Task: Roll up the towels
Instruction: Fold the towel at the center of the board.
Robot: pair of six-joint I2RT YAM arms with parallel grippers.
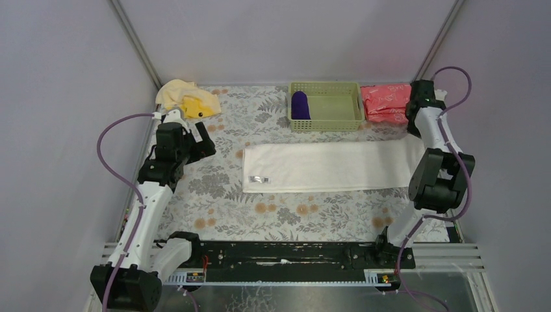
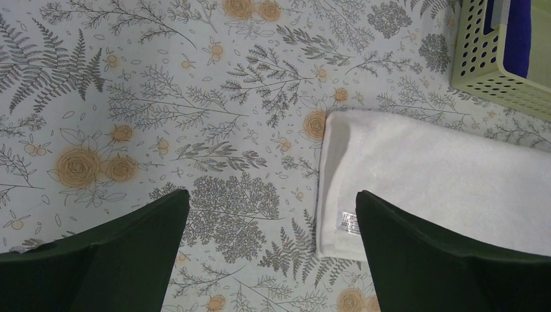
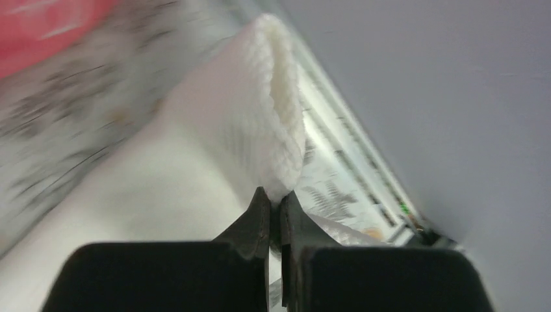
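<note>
Your right hand (image 3: 274, 198) clenched on white towel (image 1: 325, 168), pinched edge lifted off desk (image 1: 214, 195) at right end. Rest of it lies flat, long strip across desk middle. Your left hand (image 2: 273, 193) released wide, hovering near its left end. Inside green basket (image 1: 328, 122): purple towel (image 1: 299, 105). Back left corner: yellow towel (image 1: 185, 97), crumpled.

**A robot test cell with a homely cover**

Plain grey walls (image 1: 286, 39) and bare metal frame posts (image 1: 135, 40) box in a small counter (image 1: 214, 195) spread with a flower-printed sheet. A left arm (image 1: 148, 211) and a right arm (image 1: 442, 175), both white and black, are bolted to a black rail (image 1: 292, 255) at the near edge, trailing purple cables (image 1: 99, 142). A white towel (image 1: 325, 168) and a green plastic basket (image 1: 325, 84) are among the household props.
</note>
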